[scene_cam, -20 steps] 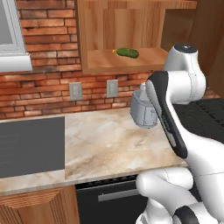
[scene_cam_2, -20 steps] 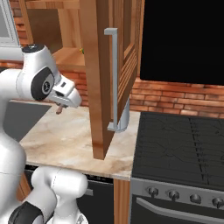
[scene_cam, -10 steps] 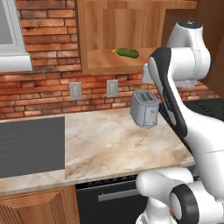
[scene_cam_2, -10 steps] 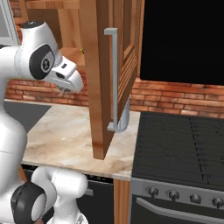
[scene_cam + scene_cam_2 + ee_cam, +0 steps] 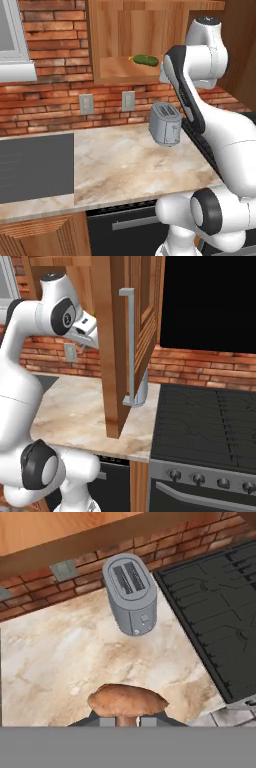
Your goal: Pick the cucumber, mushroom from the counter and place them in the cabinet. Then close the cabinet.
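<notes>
The gripper (image 5: 126,721) pinches the mushroom (image 5: 127,701) by its stem, brown cap riding just above the fingertips, the counter (image 5: 60,657) and toaster (image 5: 131,600) far below it. The job now, I'd say: carry it level into the cabinet (image 5: 120,35), past the front edge of the shelf, set down beside the cucumber (image 5: 145,60) without nudging it. The hand view alone reveals the grip; the left base view shows the cucumber on the shelf; the right base view shows the open door (image 5: 112,341) and its handle (image 5: 129,346).

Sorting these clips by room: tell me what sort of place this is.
A kitchen, rendered: a toaster on a marbled stone counter, a black stove top beside it, and a wooden wall cabinet on brick.
</notes>
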